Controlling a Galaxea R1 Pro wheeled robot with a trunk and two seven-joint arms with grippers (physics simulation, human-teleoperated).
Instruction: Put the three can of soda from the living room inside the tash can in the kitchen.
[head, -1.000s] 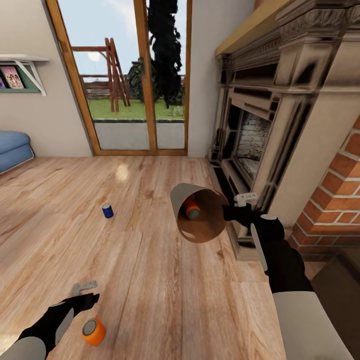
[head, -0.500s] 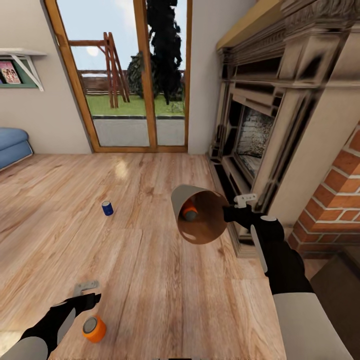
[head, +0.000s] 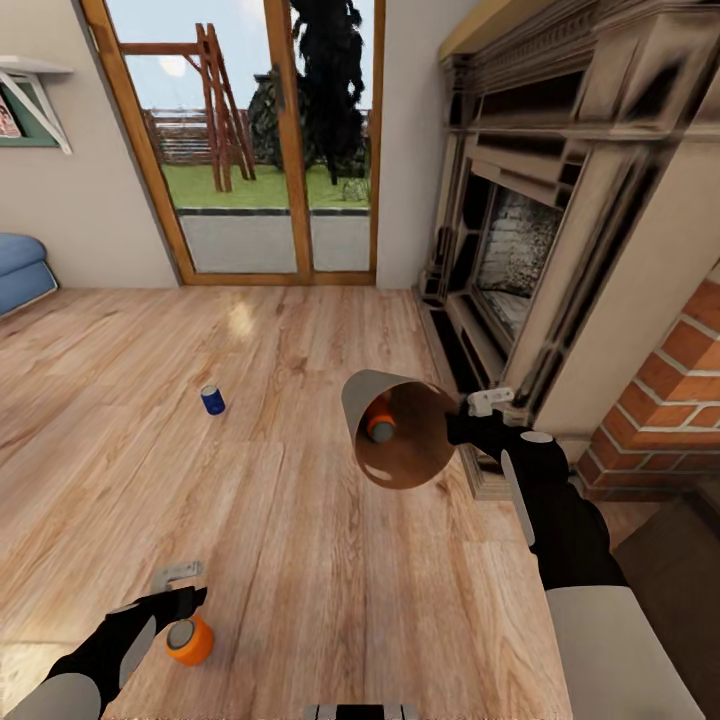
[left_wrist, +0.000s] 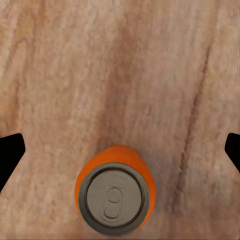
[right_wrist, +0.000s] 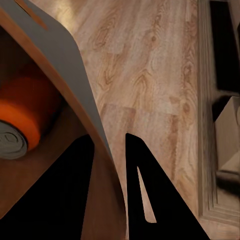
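Right gripper (head: 470, 418) pinches the tilted trash can (head: 400, 440) rim, orange can (head: 380, 425) inside
Left gripper (head: 178, 590) spread above a second orange can (head: 189, 640); blue can (head: 212, 400) stands apart, fireplace (head: 520, 240) beside

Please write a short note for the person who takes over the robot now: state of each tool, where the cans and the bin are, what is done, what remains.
Left tool: open, above an upright orange can on the wood floor, not gripping it.
Right tool: shut on the rim of the bin, held tilted in the air near the fireplace.
Done: one orange can lies inside the bin.
Left: grasp the floor orange can, then the blue can standing farther off toward the glass doors; put both in the bin.
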